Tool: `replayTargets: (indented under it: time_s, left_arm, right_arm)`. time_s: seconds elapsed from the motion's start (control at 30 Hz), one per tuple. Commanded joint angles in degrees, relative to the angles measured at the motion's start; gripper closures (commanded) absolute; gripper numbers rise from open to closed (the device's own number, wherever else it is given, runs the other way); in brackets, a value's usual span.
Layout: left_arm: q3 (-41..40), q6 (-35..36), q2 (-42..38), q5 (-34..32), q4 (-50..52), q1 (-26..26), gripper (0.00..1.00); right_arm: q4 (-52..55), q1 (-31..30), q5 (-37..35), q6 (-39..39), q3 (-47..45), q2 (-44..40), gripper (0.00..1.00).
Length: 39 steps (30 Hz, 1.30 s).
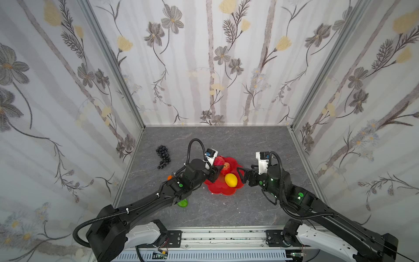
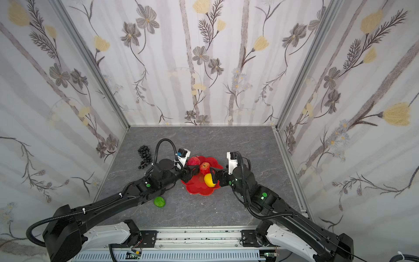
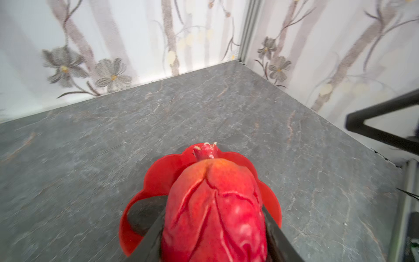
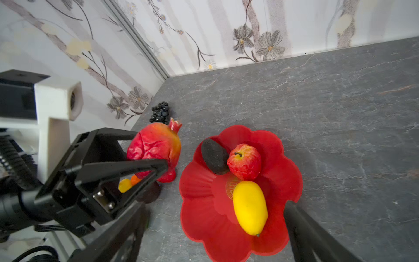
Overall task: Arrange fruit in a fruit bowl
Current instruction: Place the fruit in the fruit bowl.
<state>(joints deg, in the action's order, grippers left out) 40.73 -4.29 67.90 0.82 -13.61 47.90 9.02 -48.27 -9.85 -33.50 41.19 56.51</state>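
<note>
Your left end effector (image 3: 213, 214) is pinching the pomegranate (image 4: 154, 145) at the fruit bowl's (image 1: 217, 191) 11 o'clock, right end effector (image 1: 240, 175) spread wide at 3 o'clock.

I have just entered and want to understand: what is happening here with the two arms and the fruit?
The left pincer grips a bumpy red fruit beside the red bowl, not yet in it. The right pincer hangs open over the bowl near the lemon. An apple and a dark avocado also lie in the bowl. Black grapes and a lime lie on the table.
</note>
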Motion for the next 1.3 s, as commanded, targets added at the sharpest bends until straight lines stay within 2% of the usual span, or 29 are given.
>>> replayTargets:
  time_s: [0.0,0.3,0.67,0.97,1.27]
  left_arm:
    - [-0.8,4.9,0.3,2.6,-9.1,2.4,0.62]
    - [-1.3,9.6,3.0,4.5,-14.4,7.7,0.60]
    - [-1.6,10.2,3.2,4.5,-15.7,9.1,0.60]
    - [-2.0,10.6,3.5,4.6,-16.5,9.1,0.59]
    - [-2.1,11.1,3.7,4.9,-16.4,9.2,0.56]
  right_arm:
    - [-2.6,-0.1,5.0,-6.2,0.1,-0.3,0.06]
    - [-6.8,-0.1,10.4,-12.1,-1.5,0.5,0.07]
    - [-10.2,-0.1,13.8,-16.7,-2.2,3.0,0.11]
    - [-12.1,-0.1,14.5,-17.0,-2.1,3.7,0.20]
    - [-13.2,-0.1,15.7,-16.1,-1.7,4.4,0.36]
